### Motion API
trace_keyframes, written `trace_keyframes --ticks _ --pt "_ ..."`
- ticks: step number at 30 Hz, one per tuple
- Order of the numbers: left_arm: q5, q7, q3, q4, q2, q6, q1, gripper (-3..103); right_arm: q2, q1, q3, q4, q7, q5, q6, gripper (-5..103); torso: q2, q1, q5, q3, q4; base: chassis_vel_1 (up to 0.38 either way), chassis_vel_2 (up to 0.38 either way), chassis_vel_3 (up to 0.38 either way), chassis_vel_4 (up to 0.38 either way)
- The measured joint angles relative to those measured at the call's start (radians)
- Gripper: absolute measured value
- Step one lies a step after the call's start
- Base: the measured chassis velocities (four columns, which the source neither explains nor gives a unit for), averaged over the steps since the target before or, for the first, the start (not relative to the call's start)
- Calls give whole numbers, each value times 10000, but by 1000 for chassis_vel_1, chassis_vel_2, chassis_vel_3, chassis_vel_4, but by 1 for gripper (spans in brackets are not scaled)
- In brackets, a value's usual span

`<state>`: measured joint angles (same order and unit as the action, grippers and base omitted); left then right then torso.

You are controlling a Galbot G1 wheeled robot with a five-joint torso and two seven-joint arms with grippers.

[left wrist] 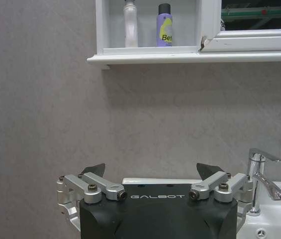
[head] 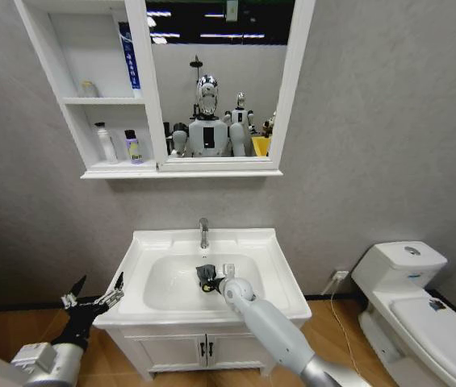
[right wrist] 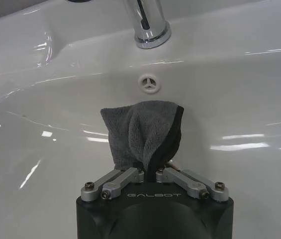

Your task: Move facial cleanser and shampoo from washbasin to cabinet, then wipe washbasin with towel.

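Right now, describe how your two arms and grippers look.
Both arms have smooth silver-grey shells. The left gripper and right gripper share a black housing lettered GALBOT in white, silver metal linkages with dark bolts, and black fingers.

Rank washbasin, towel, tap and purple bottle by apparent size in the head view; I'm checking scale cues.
1. Washbasin
2. Towel, held by the right gripper
3. Tap and purple bottle: look alike, so unranked.
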<state>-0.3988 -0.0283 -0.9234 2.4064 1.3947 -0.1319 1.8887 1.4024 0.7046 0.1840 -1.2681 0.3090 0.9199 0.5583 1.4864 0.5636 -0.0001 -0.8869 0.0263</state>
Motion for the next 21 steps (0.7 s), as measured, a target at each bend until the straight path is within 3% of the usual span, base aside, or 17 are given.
trace_keyframes --ticks 9,21 --pt "0 0 0 0 0 0 0 100 301 -141 59 475 -643 256 326 4 1 0 0 0 0 0 0 0 0" --pt "0 0 0 0 0 0 0 100 672 -219 -500 1258 -717 995 747 4 2 0 1 0 0 0 0 0 0"
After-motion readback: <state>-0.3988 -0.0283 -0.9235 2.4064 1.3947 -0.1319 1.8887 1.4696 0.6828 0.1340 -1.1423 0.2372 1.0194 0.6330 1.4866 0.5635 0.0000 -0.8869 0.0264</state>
